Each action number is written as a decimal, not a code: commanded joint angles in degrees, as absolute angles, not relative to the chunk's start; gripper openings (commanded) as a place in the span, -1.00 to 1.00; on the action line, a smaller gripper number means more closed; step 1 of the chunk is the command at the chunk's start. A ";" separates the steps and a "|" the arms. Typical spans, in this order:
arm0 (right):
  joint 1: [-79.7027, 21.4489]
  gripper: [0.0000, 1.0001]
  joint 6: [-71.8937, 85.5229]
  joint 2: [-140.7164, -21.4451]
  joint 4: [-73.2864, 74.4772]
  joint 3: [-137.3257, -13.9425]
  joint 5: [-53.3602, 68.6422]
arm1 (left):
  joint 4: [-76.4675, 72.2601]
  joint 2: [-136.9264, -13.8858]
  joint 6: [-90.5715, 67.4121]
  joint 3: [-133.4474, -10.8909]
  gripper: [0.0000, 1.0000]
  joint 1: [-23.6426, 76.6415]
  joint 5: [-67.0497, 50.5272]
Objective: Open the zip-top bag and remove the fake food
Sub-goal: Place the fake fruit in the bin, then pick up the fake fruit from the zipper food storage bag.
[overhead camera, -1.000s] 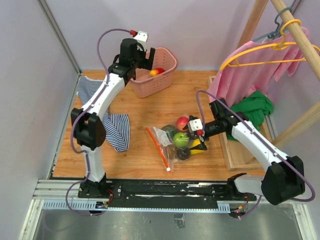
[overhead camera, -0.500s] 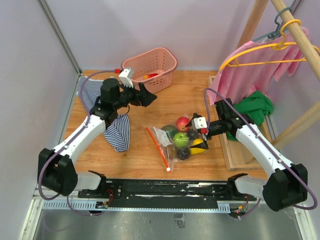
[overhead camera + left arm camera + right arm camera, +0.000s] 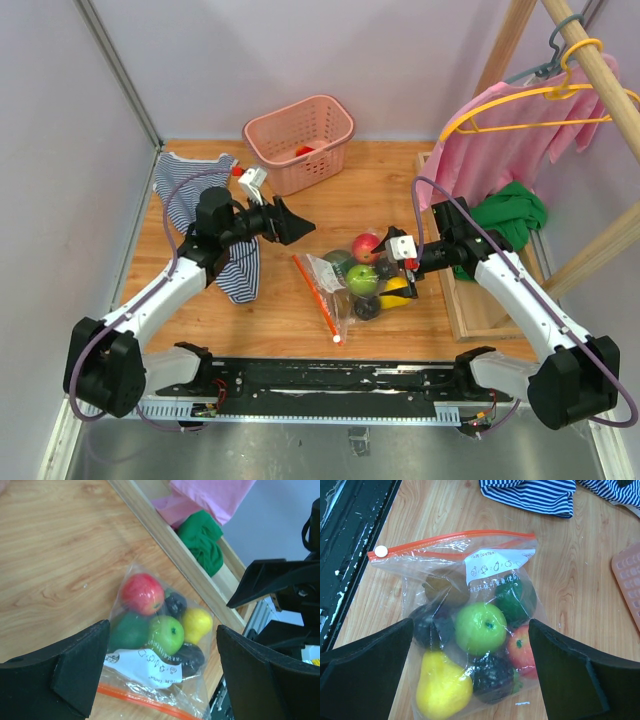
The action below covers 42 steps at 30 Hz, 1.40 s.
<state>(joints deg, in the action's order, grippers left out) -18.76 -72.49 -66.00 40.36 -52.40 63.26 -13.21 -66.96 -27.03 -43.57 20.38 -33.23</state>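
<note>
The zip-top bag (image 3: pixel 338 288) lies flat on the wooden table, its red-orange zip strip (image 3: pixel 315 297) on the left side and open. Inside is the fake food: red apple (image 3: pixel 365 245), green apple (image 3: pixel 361 279), yellow pear (image 3: pixel 395 293) and dark pieces. My left gripper (image 3: pixel 300 228) is open and empty, in the air to the left of the bag. In the left wrist view the gripper (image 3: pixel 161 632) frames the bag (image 3: pixel 150 680). My right gripper (image 3: pixel 407 284) is open and empty over the bag's right end. In the right wrist view the gripper (image 3: pixel 470 630) frames the green apple (image 3: pixel 480 628) and the white label (image 3: pixel 495 570).
A pink slotted basket (image 3: pixel 300 140) stands at the back. A striped cloth (image 3: pixel 235 262) lies at the left. At the right a wooden rack (image 3: pixel 455 300) holds a pink shirt (image 3: pixel 510 135) on a yellow hanger, and a green cloth (image 3: pixel 505 215).
My left arm has swung from over the pink basket down and forward toward the bag, gripper open. My right gripper has shifted slightly by the bag's right end.
</note>
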 commanded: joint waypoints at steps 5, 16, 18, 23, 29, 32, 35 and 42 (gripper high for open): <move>-17.41 0.97 -72.51 -66.25 41.12 -52.44 64.88 | -23.75 -70.80 -30.41 -41.07 0.78 20.16 -42.10; -17.41 0.97 -71.16 -68.14 41.67 -53.60 65.01 | -44.00 -66.86 -43.16 -27.98 0.77 20.19 -44.82; -17.40 0.97 -70.68 -68.49 41.68 -53.92 64.75 | -46.02 -65.33 -44.15 -25.81 0.77 20.16 -44.26; -17.23 0.97 -71.10 -69.78 42.87 -54.08 62.86 | -47.23 -62.89 -44.07 -22.38 0.77 20.28 -44.20; -17.13 0.97 -72.10 -71.09 45.27 -55.16 64.56 | -40.07 -56.32 -30.33 -20.15 0.72 29.10 -34.96; -17.41 0.97 -74.39 -70.19 44.42 -53.38 65.34 | -35.30 -52.07 -26.43 -17.85 0.72 33.46 -26.35; -18.60 0.97 -72.80 -68.43 39.68 -50.71 64.41 | -34.72 -47.92 -29.40 -13.72 0.59 33.57 -23.13; -26.37 0.97 -72.34 -68.55 33.73 -47.98 58.25 | -23.60 -40.95 -36.33 -9.65 -0.08 33.57 -17.77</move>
<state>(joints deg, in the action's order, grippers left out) -21.80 -72.23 -68.77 37.71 -49.50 61.45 -32.01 -43.29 -33.82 -9.43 33.26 -23.33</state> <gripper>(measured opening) 0.985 0.522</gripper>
